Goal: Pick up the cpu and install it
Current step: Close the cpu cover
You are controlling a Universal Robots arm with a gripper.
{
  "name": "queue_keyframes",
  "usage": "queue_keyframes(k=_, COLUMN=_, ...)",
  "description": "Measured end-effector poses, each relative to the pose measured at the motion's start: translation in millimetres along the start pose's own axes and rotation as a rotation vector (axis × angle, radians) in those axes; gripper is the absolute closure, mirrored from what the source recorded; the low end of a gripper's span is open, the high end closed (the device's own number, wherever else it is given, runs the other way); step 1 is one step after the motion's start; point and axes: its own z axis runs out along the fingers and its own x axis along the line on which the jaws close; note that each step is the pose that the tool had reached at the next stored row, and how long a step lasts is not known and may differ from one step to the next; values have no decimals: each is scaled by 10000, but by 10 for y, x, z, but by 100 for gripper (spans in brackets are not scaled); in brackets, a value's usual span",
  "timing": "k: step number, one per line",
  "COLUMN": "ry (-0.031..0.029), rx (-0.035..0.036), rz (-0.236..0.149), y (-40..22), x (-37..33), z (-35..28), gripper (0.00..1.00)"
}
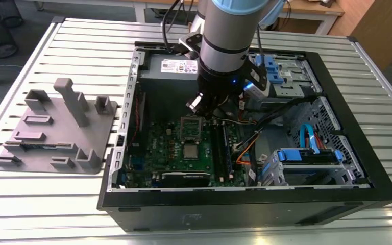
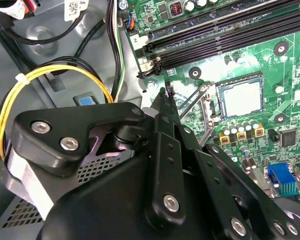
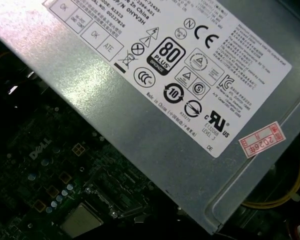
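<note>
Slatted metal table (image 1: 46, 204) under an open black computer case (image 1: 250, 209). I see the black linkage gripper (image 1: 206, 109) hanging above the green circuit board (image 1: 175, 153), and its jaws are shut. In the second wrist view, the small square silvery cpu (image 2: 242, 97) lies unheld inside the dark socket frame (image 2: 240, 76), near the gripper's tip.

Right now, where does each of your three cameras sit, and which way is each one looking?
Exterior view: off the arm and high up, looking down into the open computer case on the slatted table; the arm reaches into it.
Second wrist view: on the arm behind the gripper, looking along its black links at the green circuit board.
First wrist view: on the arm, facing the grey power supply and the board beside it.
Shared: all three views show the cpu on the board.
</note>
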Motion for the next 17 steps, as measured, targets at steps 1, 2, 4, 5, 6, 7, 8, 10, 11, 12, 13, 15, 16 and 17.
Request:
queue_keyframes(k=1, ry=-1, rx=0, rz=0, y=0, x=0, z=0, gripper=89)
queue_keyframes(k=2, ry=0, rx=0, rz=0, y=0, x=0, z=0, gripper=89)
queue_keyframes(k=4, ry=3, rx=1, rz=-2, y=0, x=0, z=-5, gripper=89)
queue_keyframes(k=5, ry=5, rx=3, rz=-8, y=1, x=0, z=-11, gripper=89)
queue_keyframes(k=6, ry=4, rx=1, rz=-16, y=1, x=0, z=-18, gripper=89)
queue_keyframes(k=7, ry=1, rx=-1, rz=-26, y=2, x=-1, z=-25, gripper=89)
queue_keyframes(k=8, ry=3, rx=-1, rz=-36, y=2, x=-1, z=-34, gripper=89)
queue_keyframes(k=10, ry=4, rx=-2, rz=-60, y=3, x=-2, z=-48, gripper=89)
queue_keyframes(k=11, ry=3, rx=-3, rz=-76, y=3, x=-2, z=-49, gripper=89)
queue_keyframes(k=12, ry=4, rx=-3, rz=-99, y=3, x=-2, z=-49, gripper=89)
queue_keyframes(k=13, ry=9, rx=-2, rz=-124, y=3, x=0, z=-51, gripper=89)
queue_keyframes(k=15, ry=19, rx=2, rz=-175, y=5, x=4, z=-53, gripper=89)
queue_keyframes(k=16, ry=23, rx=4, rz=-202, y=6, x=6, z=-53, gripper=89)
queue_keyframes(k=17, ry=28, rx=6, rz=-232, y=6, x=9, z=-53, gripper=89)
